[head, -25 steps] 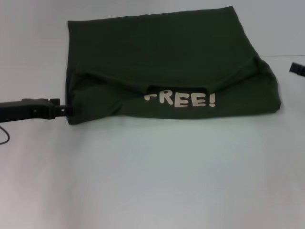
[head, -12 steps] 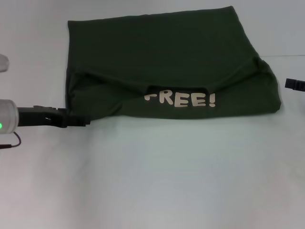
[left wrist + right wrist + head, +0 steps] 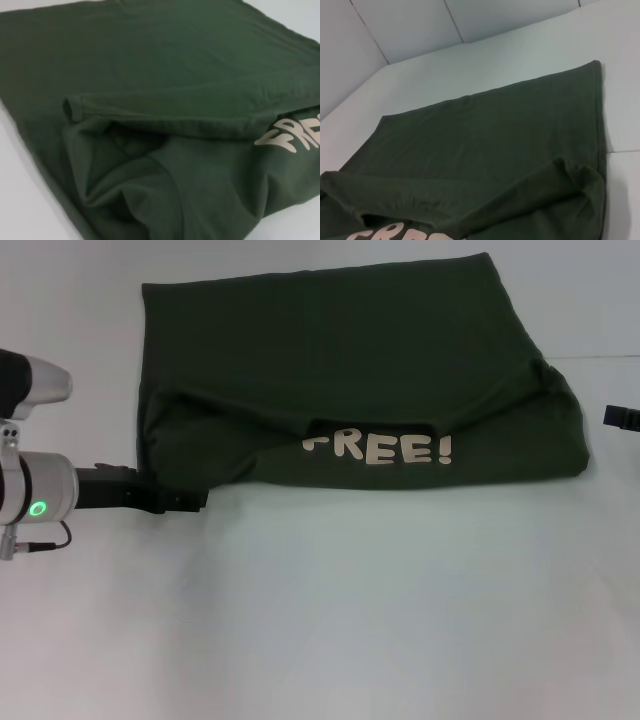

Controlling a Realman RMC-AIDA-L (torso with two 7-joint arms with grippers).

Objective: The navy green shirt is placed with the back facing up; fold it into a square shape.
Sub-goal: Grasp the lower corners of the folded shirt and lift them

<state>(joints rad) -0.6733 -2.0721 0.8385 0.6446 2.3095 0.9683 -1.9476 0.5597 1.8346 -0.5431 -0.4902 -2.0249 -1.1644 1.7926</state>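
The navy green shirt (image 3: pixel 340 350) lies on the white table (image 3: pixel 350 620) as a wide block. Its near part is folded over, so the cream letters "FREE!" (image 3: pixel 380 448) face up. My left gripper (image 3: pixel 195 502) reaches in from the left and sits at the shirt's near-left corner, low against the cloth edge. The left wrist view looks closely at the shirt (image 3: pixel 165 75) with a rumpled fold and sleeve hem (image 3: pixel 72 107). Only the tip of my right gripper (image 3: pixel 622 417) shows, at the right edge just beyond the shirt's right side. The shirt (image 3: pixel 485 135) fills the lower part of the right wrist view.
White table surface stretches in front of the shirt and to its left. A seam in the table (image 3: pixel 600 357) runs behind the shirt's right corner. Grey wall panels (image 3: pixel 420 25) rise beyond the table's far edge.
My left arm has pushed rightward and slightly nearer, from beside the shirt's left edge to its near-left corner. The right gripper tip has barely shifted. The shirt has not moved.
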